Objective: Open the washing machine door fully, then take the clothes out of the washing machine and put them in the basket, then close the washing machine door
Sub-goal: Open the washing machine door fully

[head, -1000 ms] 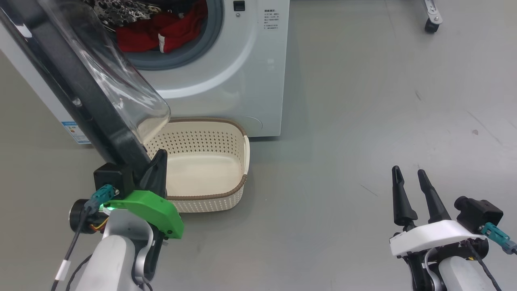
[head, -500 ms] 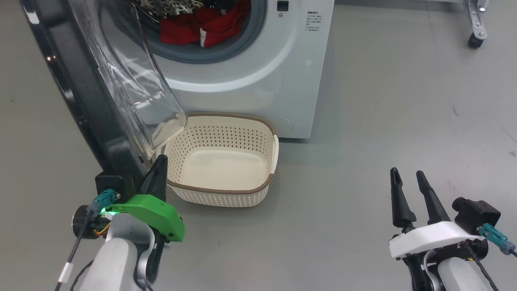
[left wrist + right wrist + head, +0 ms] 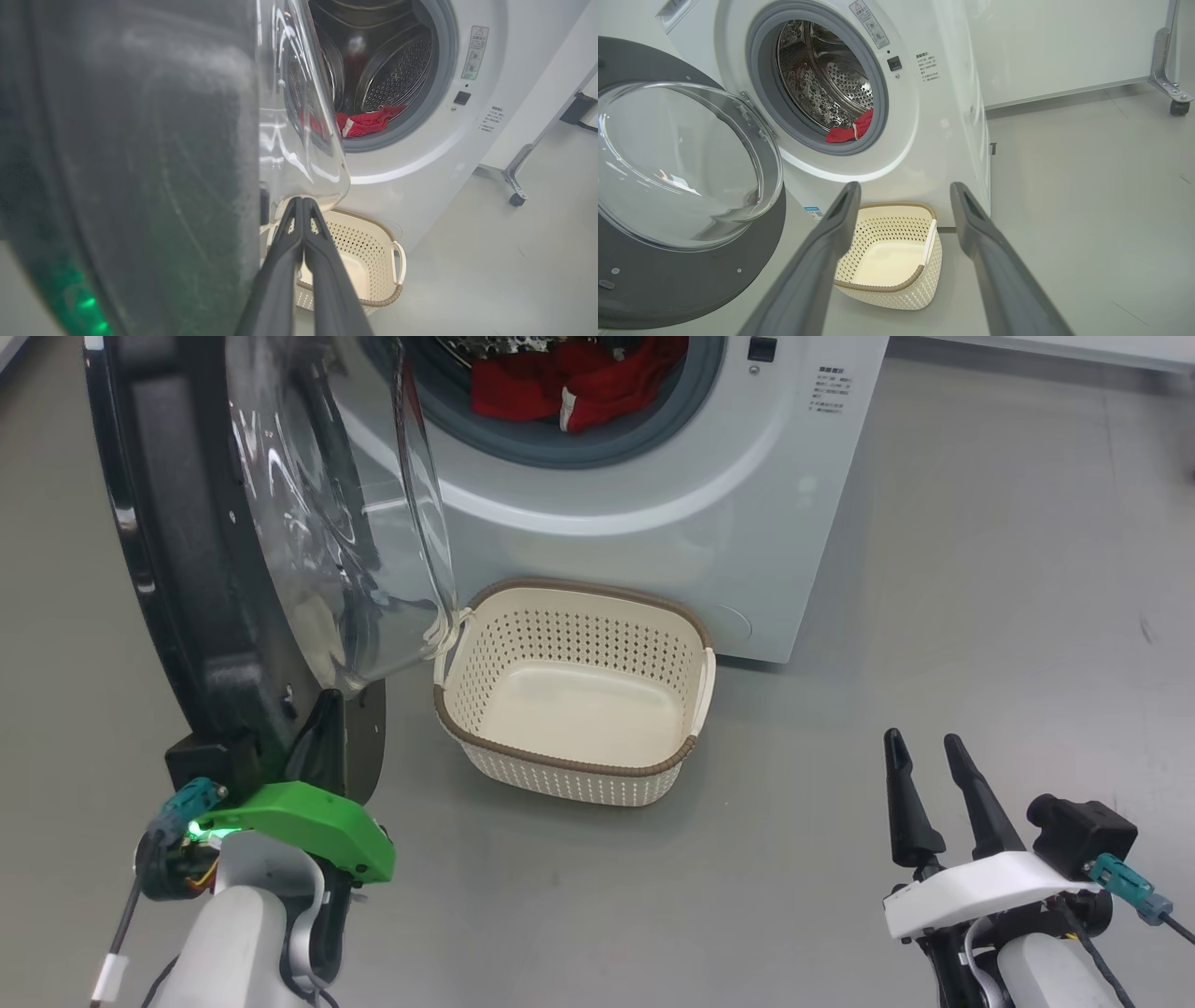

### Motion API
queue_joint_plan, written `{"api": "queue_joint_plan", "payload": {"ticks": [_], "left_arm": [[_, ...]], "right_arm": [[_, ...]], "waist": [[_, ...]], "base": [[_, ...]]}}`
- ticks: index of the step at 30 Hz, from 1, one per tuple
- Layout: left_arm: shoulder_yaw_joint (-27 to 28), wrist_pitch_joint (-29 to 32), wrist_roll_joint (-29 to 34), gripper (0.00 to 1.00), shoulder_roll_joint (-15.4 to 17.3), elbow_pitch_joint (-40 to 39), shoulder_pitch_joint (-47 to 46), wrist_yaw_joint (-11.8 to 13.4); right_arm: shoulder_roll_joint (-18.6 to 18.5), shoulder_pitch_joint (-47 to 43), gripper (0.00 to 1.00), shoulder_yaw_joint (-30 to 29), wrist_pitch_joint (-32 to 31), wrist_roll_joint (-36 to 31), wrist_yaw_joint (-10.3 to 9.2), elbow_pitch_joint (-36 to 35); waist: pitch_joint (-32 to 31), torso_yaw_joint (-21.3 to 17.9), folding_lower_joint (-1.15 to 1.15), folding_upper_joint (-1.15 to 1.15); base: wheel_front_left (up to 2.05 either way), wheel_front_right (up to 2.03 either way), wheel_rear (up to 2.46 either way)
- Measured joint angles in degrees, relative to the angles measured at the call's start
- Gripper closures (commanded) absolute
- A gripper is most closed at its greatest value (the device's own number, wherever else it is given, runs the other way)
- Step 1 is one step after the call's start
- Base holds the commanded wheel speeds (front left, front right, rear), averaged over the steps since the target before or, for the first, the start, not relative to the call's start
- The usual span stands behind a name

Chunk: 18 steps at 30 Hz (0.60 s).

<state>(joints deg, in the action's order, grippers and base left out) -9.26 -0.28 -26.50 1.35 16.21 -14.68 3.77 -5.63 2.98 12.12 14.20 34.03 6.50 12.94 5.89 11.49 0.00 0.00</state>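
Left end effector, fingers pressed together and holding nothing, sits against the inner lower rim of the washing machine door, which stands to its left, so opening it fully likely means pushing leftward; clothes lie inside the washing machine, right end effector spread, well apart.

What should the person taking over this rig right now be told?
The left gripper has its jaws shut on nothing, tips against the lower inner side of the washing machine door.
The right gripper has its jaws open and empty, low on the right, apart from everything.
The clothes lie inside the washing machine.
The basket stands empty on the floor in front of the machine.
Done: the door is swung wide; I cannot tell whether it is at its stop.
Left: finish opening if needed, move the clothes into the basket, close the door.
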Motion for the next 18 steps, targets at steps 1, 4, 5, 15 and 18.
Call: {"api": "queue_joint_plan", "payload": {"ticks": [1, 4, 5, 15, 18], "left_arm": [[0.45, -0.29, -0.19, 1.0, 0.02, 0.01, 0.01, 0.09], [1.85, -0.8, -0.62, 1.0, 0.05, 0.0, 0.02, 0.43], [2.15, -1.03, -0.66, 1.0, 0.08, 0.01, 0.02, 0.53], [6.28, -2.92, -3.24, 1.0, 0.41, -0.18, 0.04, 1.01], [7.66, -3.39, -3.6, 1.0, 1.02, -0.37, 0.04, 1.09]], "right_arm": [[0.0, 0.0, 0.0, 0.43, 0.0, -0.11, 0.0, -0.01], [0.03, 0.01, 0.0, 1.25, 0.0, -0.57, 0.02, -0.16], [-0.01, 0.01, 0.0, 1.29, 0.0, -0.58, 0.09, -0.19], [-1.03, 0.18, 0.0, 2.03, -0.03, -1.38, 0.16, -0.81], [-1.49, 0.49, 0.0, 2.19, -0.11, -1.42, 0.18, -1.23]], "waist": [[0.16, 0.33, 0.0, 0.0], [0.83, 1.11, 0.0, 0.0], [1.08, 1.33, 0.0, 0.0], [3.19, 2.83, 0.0, 0.0], [4.05, 3.04, 0.0, 0.0]], "base": [[0.0, 0.0, 0.0], [0.0, 0.0, 0.0], [0.0, 0.0, 0.0], [0.0, 0.0, 0.0], [0.0, 0.0, 0.0]]}}
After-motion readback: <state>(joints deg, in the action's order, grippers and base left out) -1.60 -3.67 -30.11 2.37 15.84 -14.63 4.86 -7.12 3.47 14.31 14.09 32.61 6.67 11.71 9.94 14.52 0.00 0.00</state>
